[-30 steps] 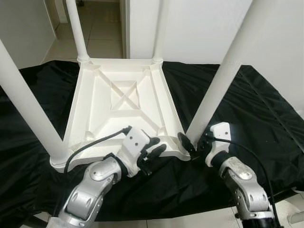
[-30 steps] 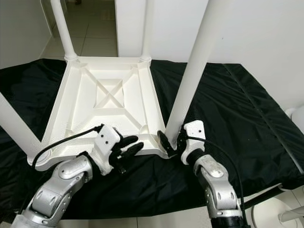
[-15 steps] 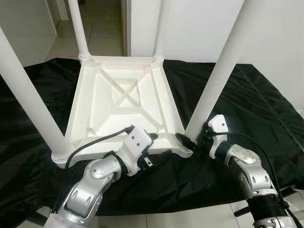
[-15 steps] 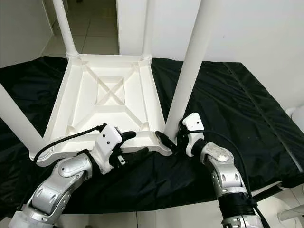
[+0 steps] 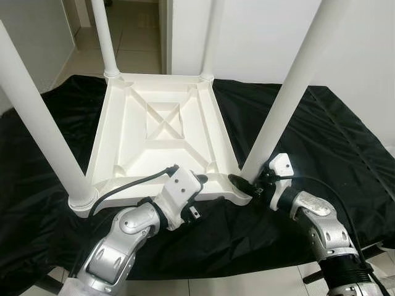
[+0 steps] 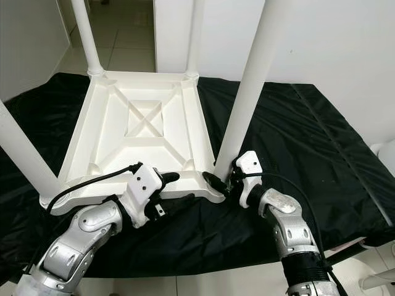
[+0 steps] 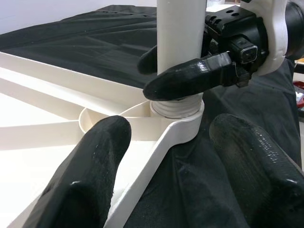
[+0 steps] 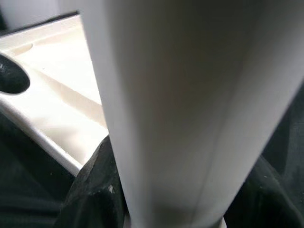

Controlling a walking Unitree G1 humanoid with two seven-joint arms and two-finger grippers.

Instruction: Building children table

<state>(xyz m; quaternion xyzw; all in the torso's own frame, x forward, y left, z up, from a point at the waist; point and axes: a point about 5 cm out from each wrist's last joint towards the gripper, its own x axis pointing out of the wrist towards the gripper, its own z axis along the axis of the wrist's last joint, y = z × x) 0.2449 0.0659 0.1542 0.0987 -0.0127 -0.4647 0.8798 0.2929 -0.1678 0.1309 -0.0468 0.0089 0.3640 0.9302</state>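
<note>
Two grippers work: my right gripper [image 5: 247, 185] clamps the near leg [image 5: 281, 111]; my left gripper [image 7: 166, 156], spread astride the tabletop [image 5: 160, 132] rim beside it, should steady firmly.

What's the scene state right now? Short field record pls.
surface: black cloth
tabletop: white, upside down, on the cloth
legs: four, upright
right gripper: closed around base of near right leg
left gripper: open, straddling tabletop's near edge; one finger over the tabletop, one outside the rim above the cloth

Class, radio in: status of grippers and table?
Right gripper shut on near-right leg at its socket. Left gripper open astride tabletop edge. Nothing obstructing.
</note>
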